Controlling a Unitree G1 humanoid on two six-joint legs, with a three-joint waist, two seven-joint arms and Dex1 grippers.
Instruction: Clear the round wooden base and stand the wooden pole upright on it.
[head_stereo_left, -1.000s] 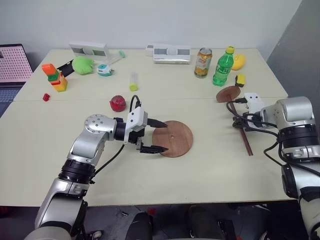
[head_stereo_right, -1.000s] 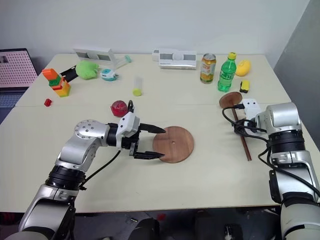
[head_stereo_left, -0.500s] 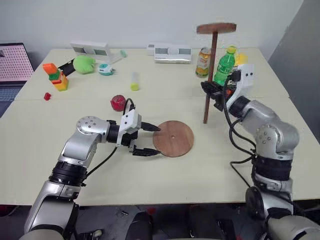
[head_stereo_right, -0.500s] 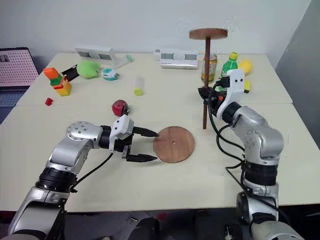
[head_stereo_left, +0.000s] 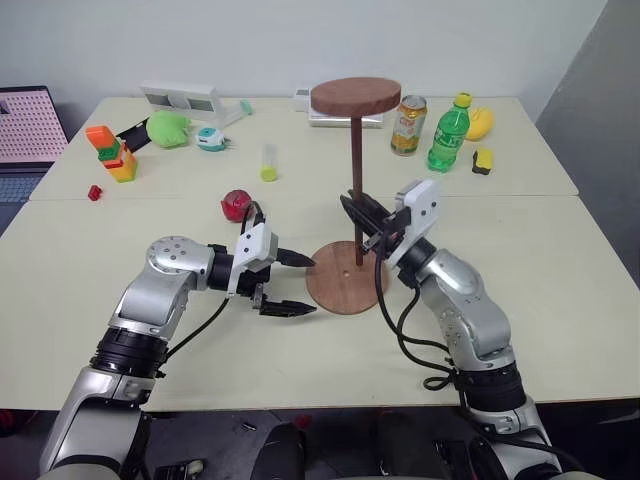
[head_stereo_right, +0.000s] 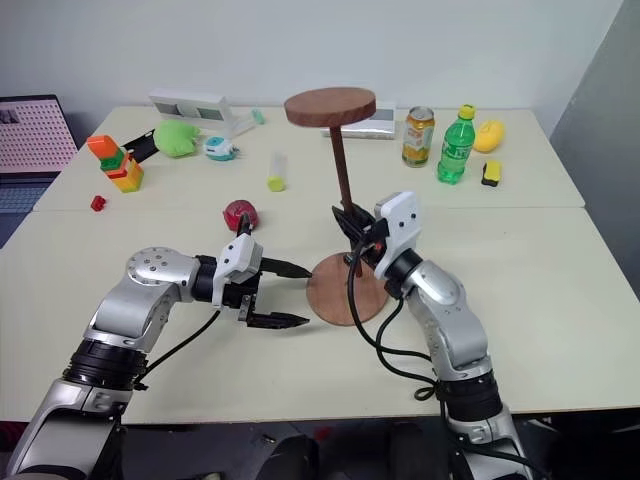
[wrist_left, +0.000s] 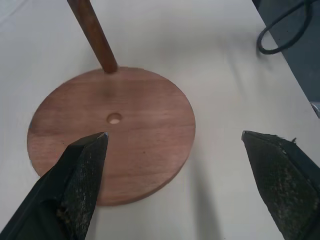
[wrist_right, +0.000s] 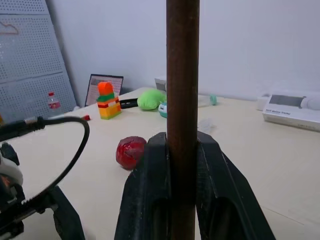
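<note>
Wooden pole (head_stereo_left: 356, 190) upright in right claw (head_stereo_left: 366, 228), over round wooden base near its centre hole, left claw (head_stereo_left: 296, 283) wide beside base.

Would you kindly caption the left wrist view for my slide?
Open left gripper flanks the round wooden base as the wooden pole tip hangs over it, beside the centre hole.

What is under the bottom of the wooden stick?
The round wooden base lies under the wooden pole, whose tip hangs near the base's centre hole, slightly right of it. The table below the base is hidden.
</note>
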